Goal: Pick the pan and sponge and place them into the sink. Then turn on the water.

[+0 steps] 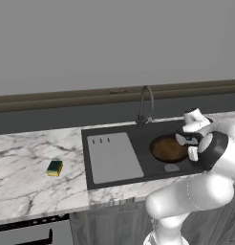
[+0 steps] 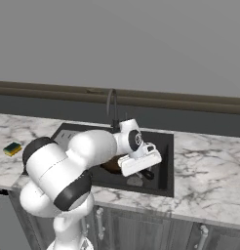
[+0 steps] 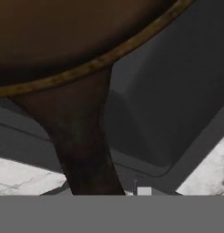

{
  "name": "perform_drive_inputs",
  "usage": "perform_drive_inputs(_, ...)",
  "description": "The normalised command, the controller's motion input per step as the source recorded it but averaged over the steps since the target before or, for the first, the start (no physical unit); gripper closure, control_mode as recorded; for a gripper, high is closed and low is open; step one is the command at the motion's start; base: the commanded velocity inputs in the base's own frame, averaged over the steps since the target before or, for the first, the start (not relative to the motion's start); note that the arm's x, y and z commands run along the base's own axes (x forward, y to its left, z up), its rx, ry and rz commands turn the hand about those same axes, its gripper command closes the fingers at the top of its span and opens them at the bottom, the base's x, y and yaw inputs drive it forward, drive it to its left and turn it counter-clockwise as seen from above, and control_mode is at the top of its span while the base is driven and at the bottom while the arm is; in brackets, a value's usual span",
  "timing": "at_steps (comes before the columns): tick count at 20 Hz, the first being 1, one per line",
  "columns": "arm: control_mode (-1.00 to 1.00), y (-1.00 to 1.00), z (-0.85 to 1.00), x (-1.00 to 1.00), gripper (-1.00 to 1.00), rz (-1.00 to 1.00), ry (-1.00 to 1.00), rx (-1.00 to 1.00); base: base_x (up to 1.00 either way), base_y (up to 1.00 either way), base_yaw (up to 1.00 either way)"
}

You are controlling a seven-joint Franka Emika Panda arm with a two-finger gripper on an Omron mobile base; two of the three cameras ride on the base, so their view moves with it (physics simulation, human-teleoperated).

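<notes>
Pan [image 1: 168,149] handle at fingers [image 1: 184,139]

Veined marble counter [image 1: 24,167], matt charcoal sink [image 1: 138,136]

I found no text, label, brand, number or sign that I could read in any of my views. The sponge [image 1: 55,168], the pan [image 1: 168,149] and the sink [image 1: 114,158] all carried plain surfaces. The 3 short dark marks at the top of the drainboard [image 1: 101,140] were slots, not characters.
</notes>
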Motion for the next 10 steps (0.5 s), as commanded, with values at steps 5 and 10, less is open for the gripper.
perform_drive_inputs(5, -1.0, 0.17, -0.21, 0.33, 1.0, 0.06, 0.0, 0.02, 0.0, 0.0, 0.0)
perform_drive_inputs(10, -1.0, 0.03, -0.43, 0.19, 1.0, 0.07, 0.0, 0.07, 0.0, 0.0, 0.0)
